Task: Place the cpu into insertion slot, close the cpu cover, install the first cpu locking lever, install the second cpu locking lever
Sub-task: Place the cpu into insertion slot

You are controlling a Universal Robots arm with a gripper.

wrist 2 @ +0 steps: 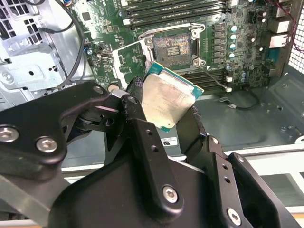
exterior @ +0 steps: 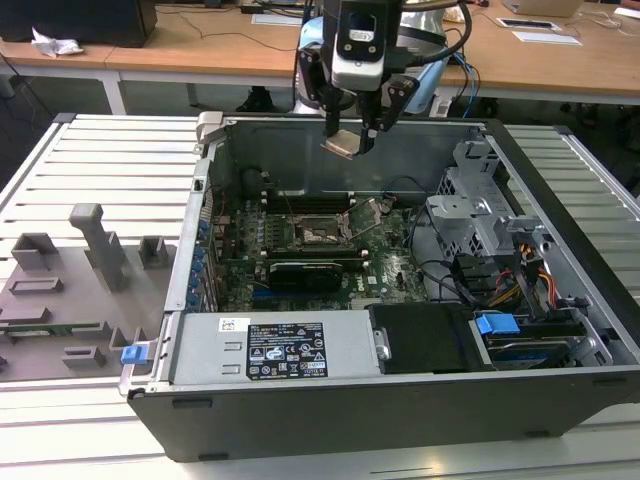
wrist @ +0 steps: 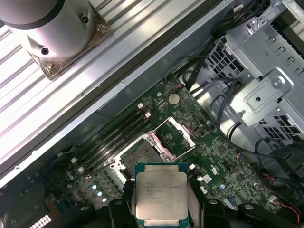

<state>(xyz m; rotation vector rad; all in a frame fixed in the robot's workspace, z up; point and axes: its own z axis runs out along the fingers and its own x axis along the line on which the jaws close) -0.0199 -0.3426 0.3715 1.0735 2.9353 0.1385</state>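
Exterior view showed the gripper [exterior: 350, 140] high above the computer case [exterior: 300, 410], jaws clamped on the cpu [exterior: 342, 143], the insertion slot [exterior: 322, 233] well below them. Second wrist view had the cpu [wrist 2: 168, 102] tilted between the fingers [wrist 2: 135, 90], with the insertion slot [wrist 2: 172, 46] beyond the jaws and the cpu cover [wrist 2: 130, 59] standing open beside it. First wrist view showed the cpu [wrist: 160, 197] gripped at both edges.
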